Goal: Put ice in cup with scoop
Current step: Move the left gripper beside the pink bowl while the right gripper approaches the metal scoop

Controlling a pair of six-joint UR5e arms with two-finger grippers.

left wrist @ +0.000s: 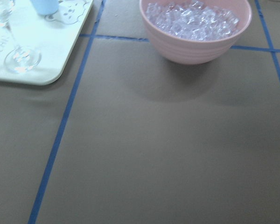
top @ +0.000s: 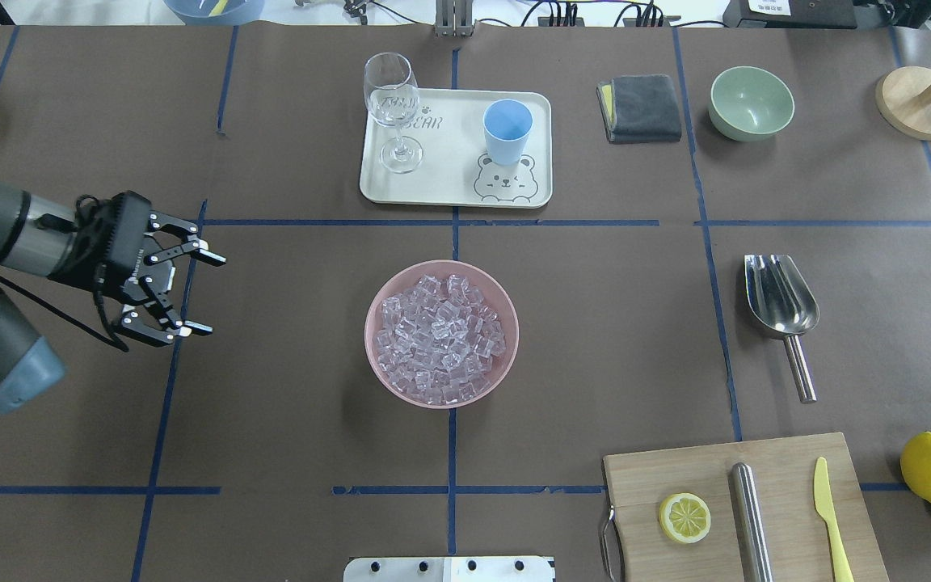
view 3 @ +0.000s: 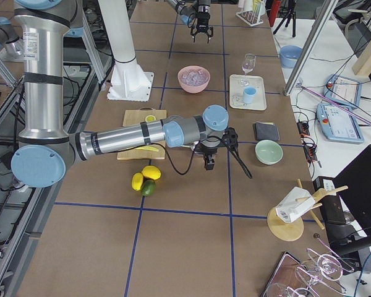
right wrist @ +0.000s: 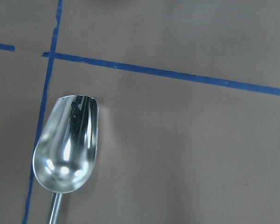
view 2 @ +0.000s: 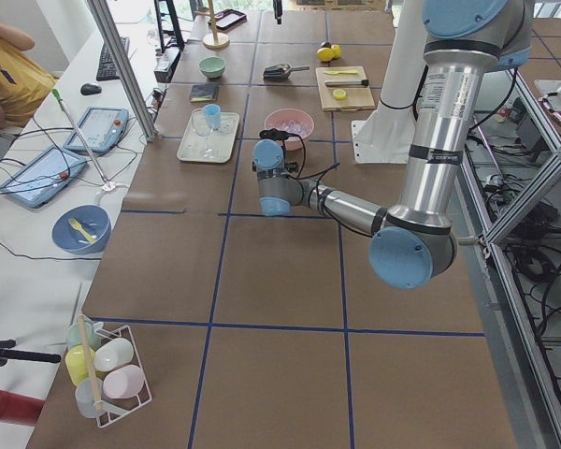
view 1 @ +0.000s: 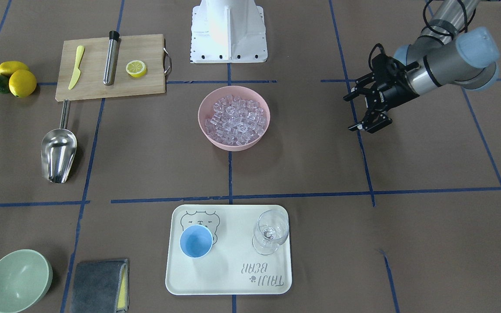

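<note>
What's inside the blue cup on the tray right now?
Nothing visible: the cup shows a bare blue interior. The ice sits in the pink bowl. Nothing covers the cup's opening.

On the surface [top: 271, 388], ice [top: 441, 335] fills a central bowl [top: 369, 335]; the cup [top: 507, 131] stands on a tray [top: 449, 166] behind, the scoop [top: 779, 295] rightward.

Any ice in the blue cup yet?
No, the cup shows a bare blue inside, and the ice sits heaped in the pink bowl.
</note>
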